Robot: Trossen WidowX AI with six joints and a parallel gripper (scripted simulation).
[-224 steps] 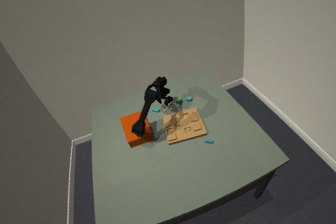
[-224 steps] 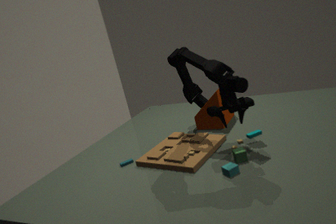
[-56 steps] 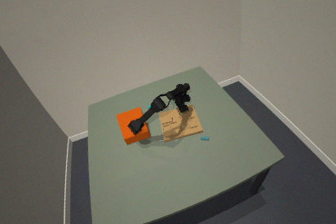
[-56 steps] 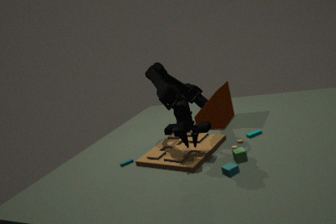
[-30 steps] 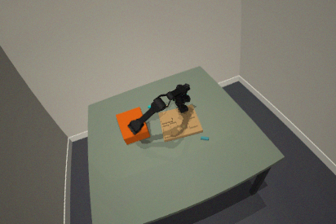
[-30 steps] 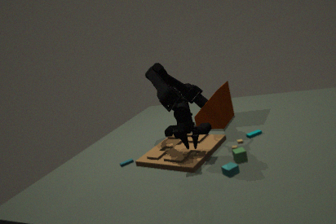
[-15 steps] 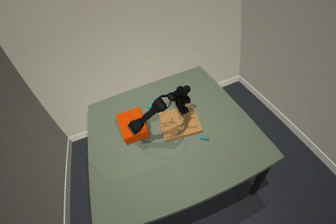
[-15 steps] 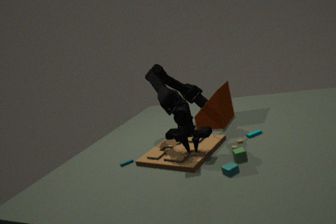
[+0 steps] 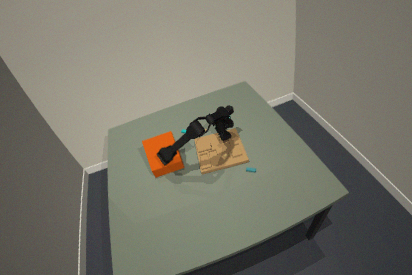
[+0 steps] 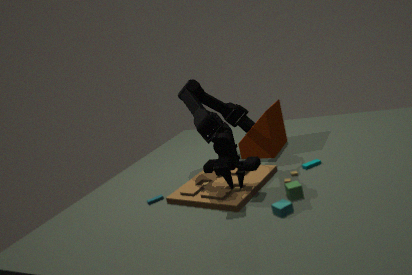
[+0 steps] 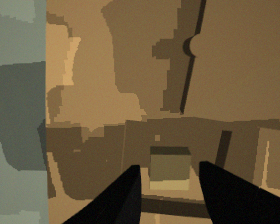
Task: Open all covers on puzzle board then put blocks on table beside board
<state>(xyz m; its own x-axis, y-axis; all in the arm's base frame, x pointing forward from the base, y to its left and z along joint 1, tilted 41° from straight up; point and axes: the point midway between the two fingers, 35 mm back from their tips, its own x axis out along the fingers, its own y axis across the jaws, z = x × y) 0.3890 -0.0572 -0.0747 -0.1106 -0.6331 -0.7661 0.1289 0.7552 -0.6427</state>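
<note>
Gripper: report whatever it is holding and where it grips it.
Nothing is held; the gripper is open above the puzzle board.

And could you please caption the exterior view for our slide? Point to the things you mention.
Gripper (image 10: 237,187) open low over the wooden puzzle board (image 10: 257,179), green block (image 10: 294,190) beside it.

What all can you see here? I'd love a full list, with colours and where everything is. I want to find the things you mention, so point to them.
table (image 9: 225,215) (image 10: 325,235) (image 11: 14,120): one, grey-green, under everything listed below
puzzle board (image 9: 207,141) (image 10: 262,174) (image 11: 247,65): one, tan, mid-table
raised covers (image 10: 216,194): count unclear, tan, on the board
olive block (image 11: 170,172): one, at the board, between the fingertips in the wrist view
orange block (image 9: 154,147) (image 10: 267,140): one, at the arm's base
bars: two, cyan, either side of the board
cubes: one teal (image 10: 282,209), one green (image 10: 294,191), beside the board
small pieces: two, tan, near the green cube
walls, floor: grey, dark blue-grey, around the table
arm (image 9: 181,146) (image 10: 198,111): one, black, reaching over the board
gripper (image 10: 236,187) (image 11: 170,166): one, black, open, above the board
</note>
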